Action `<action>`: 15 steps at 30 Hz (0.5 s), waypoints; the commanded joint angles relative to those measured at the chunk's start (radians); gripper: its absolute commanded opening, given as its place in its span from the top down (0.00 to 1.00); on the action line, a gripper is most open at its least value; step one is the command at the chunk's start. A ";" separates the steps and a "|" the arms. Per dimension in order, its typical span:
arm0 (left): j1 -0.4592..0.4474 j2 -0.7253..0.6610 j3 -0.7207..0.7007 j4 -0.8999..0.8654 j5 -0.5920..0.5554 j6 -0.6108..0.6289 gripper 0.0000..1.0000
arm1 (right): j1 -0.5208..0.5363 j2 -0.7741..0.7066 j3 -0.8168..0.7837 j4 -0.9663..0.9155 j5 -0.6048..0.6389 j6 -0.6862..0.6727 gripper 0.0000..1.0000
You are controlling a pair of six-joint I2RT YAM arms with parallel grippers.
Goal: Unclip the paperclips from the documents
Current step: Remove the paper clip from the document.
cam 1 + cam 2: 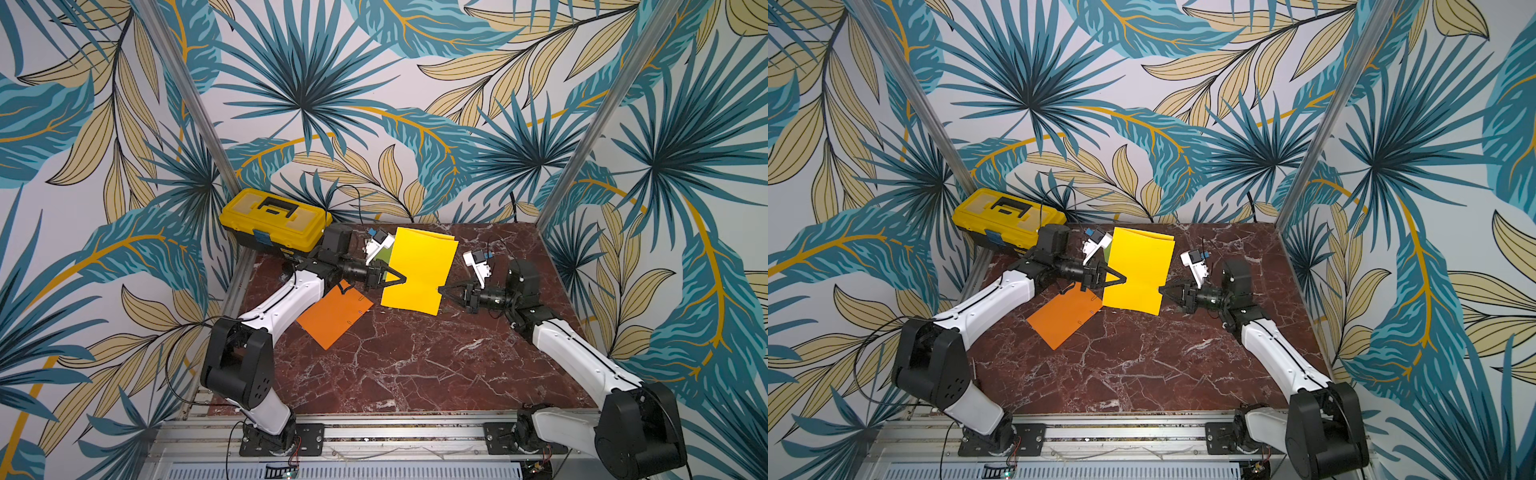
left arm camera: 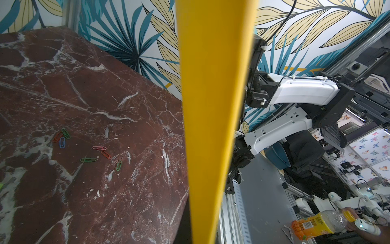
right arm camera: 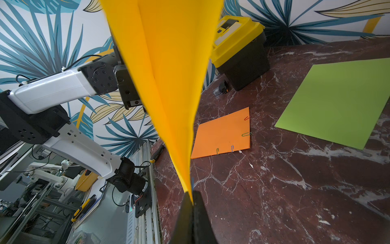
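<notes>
Closest in, the aluminium rail (image 1: 395, 432) carried both arm bases, and beyond it the marble table (image 1: 415, 365) ran out to the papers. Toward the far middle, the golden yellow sheet (image 1: 419, 270) hung lifted off the marble, stretched between the arms. The left gripper (image 1: 402, 279) had its jaws pressed together on the sheet's left edge. The right gripper (image 1: 442, 289) pinched the right edge, and the right wrist view showed its jaws tight on the paper. A thin blue sliver (image 3: 192, 183), perhaps a clip, sat just beside that pinch.

The orange sheet (image 1: 332, 318) lay flat to the near left, with four paperclips (image 3: 245, 134) on its edges. The lime green sheet (image 3: 337, 101) lay flat at the far side, no clip visible on it. Several loose paperclips (image 2: 94, 159) rested on bare marble.

By my reading, the yellow document was the one being worked. The next move would call for the left arm to anchor the paper while the right slid any remaining clip off the edge without tearing it.
</notes>
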 commanded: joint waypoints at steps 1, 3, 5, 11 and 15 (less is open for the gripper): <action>0.037 -0.052 -0.013 0.016 0.005 0.014 1.00 | -0.040 -0.013 -0.002 -0.047 0.026 -0.013 0.98; 0.037 -0.052 -0.013 0.016 0.005 0.013 1.00 | -0.040 -0.012 -0.001 -0.049 0.025 -0.012 0.98; 0.037 -0.052 -0.014 0.015 0.005 0.013 1.00 | -0.041 -0.012 -0.001 -0.049 0.025 -0.013 0.98; 0.038 -0.052 -0.014 0.016 0.005 0.013 1.00 | -0.042 -0.009 0.003 -0.050 0.024 -0.014 0.97; 0.040 -0.052 -0.014 0.016 0.006 0.015 1.00 | -0.042 -0.009 0.003 -0.052 0.024 -0.015 0.95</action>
